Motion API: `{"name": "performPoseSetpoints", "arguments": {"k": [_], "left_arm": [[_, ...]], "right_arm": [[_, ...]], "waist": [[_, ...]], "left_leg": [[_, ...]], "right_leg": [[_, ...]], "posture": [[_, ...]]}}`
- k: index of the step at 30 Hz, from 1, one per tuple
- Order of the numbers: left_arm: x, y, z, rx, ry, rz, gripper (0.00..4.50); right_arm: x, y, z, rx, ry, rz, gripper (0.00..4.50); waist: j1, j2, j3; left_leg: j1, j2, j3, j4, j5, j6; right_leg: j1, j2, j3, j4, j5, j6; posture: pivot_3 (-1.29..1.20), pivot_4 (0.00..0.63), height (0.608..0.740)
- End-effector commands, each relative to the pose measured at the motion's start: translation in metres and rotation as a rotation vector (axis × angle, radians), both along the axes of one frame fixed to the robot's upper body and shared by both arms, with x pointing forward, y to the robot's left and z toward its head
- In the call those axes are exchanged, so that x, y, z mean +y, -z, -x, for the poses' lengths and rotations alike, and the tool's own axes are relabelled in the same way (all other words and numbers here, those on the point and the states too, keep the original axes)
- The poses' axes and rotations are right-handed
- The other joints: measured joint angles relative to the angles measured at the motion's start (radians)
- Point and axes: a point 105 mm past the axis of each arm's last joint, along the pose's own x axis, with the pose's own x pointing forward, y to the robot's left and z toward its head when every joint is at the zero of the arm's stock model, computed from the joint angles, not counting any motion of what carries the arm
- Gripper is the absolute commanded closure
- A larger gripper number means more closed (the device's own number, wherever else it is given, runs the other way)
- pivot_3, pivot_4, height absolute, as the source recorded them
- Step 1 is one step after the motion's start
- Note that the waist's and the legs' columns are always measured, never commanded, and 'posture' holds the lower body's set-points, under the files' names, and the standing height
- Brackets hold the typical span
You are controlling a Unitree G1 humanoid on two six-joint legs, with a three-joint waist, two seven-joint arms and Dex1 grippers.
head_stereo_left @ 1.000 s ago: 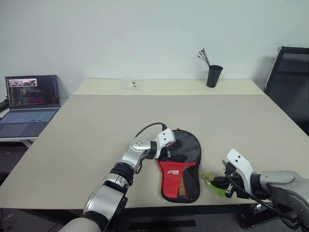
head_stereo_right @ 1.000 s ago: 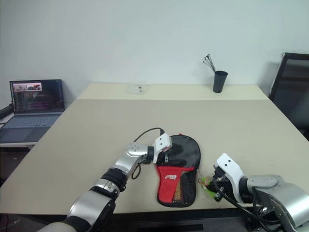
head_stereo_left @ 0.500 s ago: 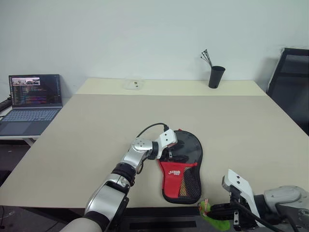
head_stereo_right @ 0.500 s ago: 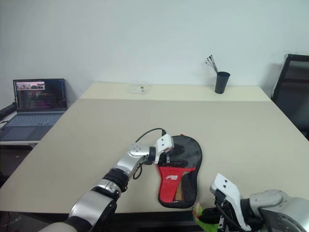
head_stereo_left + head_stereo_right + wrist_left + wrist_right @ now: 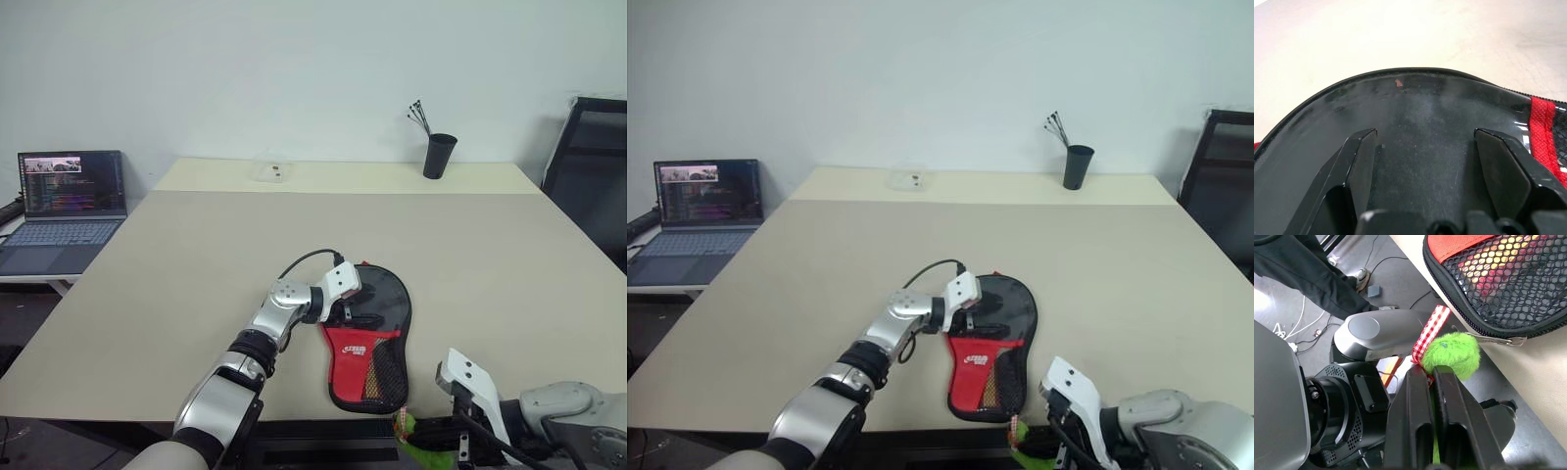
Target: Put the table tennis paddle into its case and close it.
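Note:
The case [image 5: 370, 328] lies flat near the table's front edge, with its black round part farther from me and its red mesh-pocket end nearer. My left gripper [image 5: 355, 313] is open, and both fingers [image 5: 1359, 161] rest on the glossy black round part [image 5: 1425, 107]. My right gripper [image 5: 1431, 372] hangs just off the table's front edge below the case's red end. It is shut on a fuzzy green zipper pull [image 5: 1452, 355] with a red-checked ribbon, which joins the metal zipper tab [image 5: 1493, 339] at the case's rim. The paddle is hidden; only yellowish tints show through the mesh [image 5: 1508, 279].
An open laptop [image 5: 69, 196] sits on a side table at the left. A black cup with sticks [image 5: 436, 154] and a small clear object [image 5: 269, 172] stand at the table's far edge. A black chair [image 5: 588, 166] is at the right.
My right gripper has drawn back with the green pull, from the tabletop beside the case to just past the table's front edge. The left gripper has stayed on the case.

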Motion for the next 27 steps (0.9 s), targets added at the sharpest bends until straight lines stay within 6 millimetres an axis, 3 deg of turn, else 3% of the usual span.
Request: {"name": "performPoseSetpoints", "arguments": {"k": [1,5,9,16,22,27], "left_arm": [[0.001,0.030,0.011,0.083,0.009,-0.083,1.05],[0.001,0.031,0.012,0.085,0.013,-0.083,1.05],[0.002,0.030,0.012,0.086,0.014,-0.078,1.05],[0.022,0.000,0.008,0.028,-0.027,0.007,1.05],[0.047,-0.023,0.011,-0.013,-0.122,0.062,1.05],[0.111,-0.034,0.031,-0.010,-0.311,0.106,1.05]], "right_arm": [[-0.002,-0.009,-0.007,-0.073,-0.006,0.008,3.18],[-0.005,-0.022,-0.011,-0.093,-0.018,-0.052,1.82],[-0.012,-0.040,-0.038,-0.204,0.051,-0.089,1.82],[-0.028,-0.087,-0.125,-0.609,0.277,-0.181,1.82],[-0.044,-0.090,-0.158,-0.696,0.292,-0.209,1.82],[-0.051,-0.079,-0.180,-0.688,0.248,-0.241,1.82]], "waist": [[0.000,0.000,0.000],[0.000,0.000,0.000],[-0.001,0.000,0.000],[-0.007,0.001,0.000],[-0.022,0.002,0.002],[-0.036,0.004,0.006]], "left_leg": [[0.000,0.000,0.000,0.000,0.000,0.000],[0.000,0.000,0.000,0.000,0.000,0.000],[0.000,0.000,0.000,0.000,0.000,0.000],[-0.001,0.000,0.001,-0.001,0.000,0.000],[-0.002,0.001,0.001,-0.003,0.000,0.000],[0.000,0.003,0.003,-0.003,0.000,0.000]], "right_leg": [[0.000,0.000,0.000,0.000,0.000,0.000],[0.000,0.000,0.000,0.000,0.000,0.000],[0.000,0.000,0.000,0.000,0.000,0.000],[-0.002,0.001,0.001,0.000,0.000,0.000],[-0.004,0.004,0.002,0.000,0.000,0.000],[-0.004,0.004,0.004,0.002,0.000,-0.001]], "posture": [[0.00,0.150,0.740],[0.00,0.150,0.740],[0.00,0.150,0.740],[0.00,0.150,0.740],[0.00,0.150,0.740],[0.00,0.150,0.740]]}}
